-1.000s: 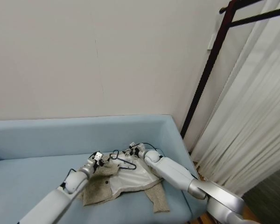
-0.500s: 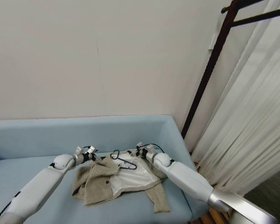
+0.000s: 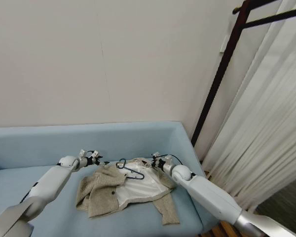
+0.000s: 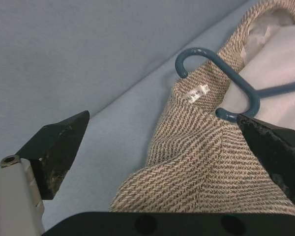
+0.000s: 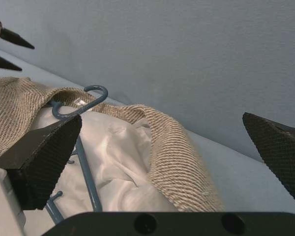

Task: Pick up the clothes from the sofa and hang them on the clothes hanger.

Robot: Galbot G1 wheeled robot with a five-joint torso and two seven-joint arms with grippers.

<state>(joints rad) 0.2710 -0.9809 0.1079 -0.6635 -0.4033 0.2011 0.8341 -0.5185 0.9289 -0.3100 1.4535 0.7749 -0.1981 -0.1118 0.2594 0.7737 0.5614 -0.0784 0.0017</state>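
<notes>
Blue sofa [image 3: 39, 148] seat carries the tan jacket [image 3: 101, 190], spread lining-up w/ a blue hanger [image 3: 129, 170] on its collar. L gripper [image 3: 99, 160] sits just left of the jacket's collar, fingers wide apart. R gripper [image 3: 154, 158] is just right of it, fingers also spread.

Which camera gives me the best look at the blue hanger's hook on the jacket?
Left wrist view: the blue hanger's hook is close and whole, lying on the beige herringbone jacket's collar. The right wrist view shows the hook farther off, with some stem; the head view shows the hook small.
</notes>
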